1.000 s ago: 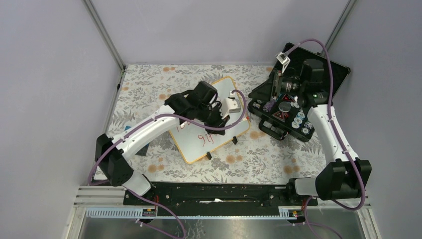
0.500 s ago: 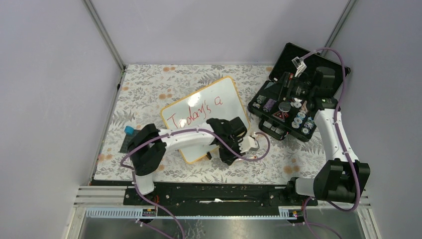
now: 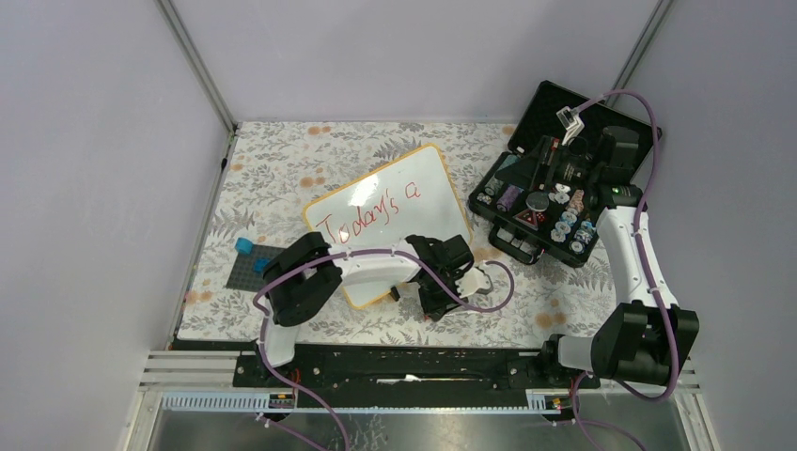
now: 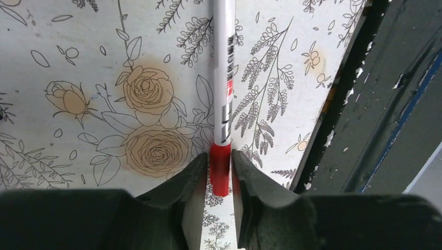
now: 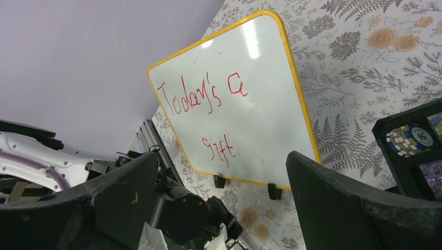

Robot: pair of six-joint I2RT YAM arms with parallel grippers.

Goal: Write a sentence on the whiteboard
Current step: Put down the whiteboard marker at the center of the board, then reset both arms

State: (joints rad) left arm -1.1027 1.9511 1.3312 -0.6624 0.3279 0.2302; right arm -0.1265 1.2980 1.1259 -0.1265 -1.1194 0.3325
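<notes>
Left wrist alone shows the left pincer (image 4: 220,167) letting go of a marker (image 4: 224,78); right pincer (image 5: 221,156) spread.

One orange-rimmed white whiteboard (image 3: 425,218), two black clip feet (image 5: 273,190); right of it one black plastic case (image 3: 536,103); one red-ended white marker (image 4: 224,94).

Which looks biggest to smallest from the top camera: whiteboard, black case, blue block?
1-2. whiteboard and black case: about alike; the right arm covers part of the case, so unranked.
3. blue block: clearly smallest.
</notes>
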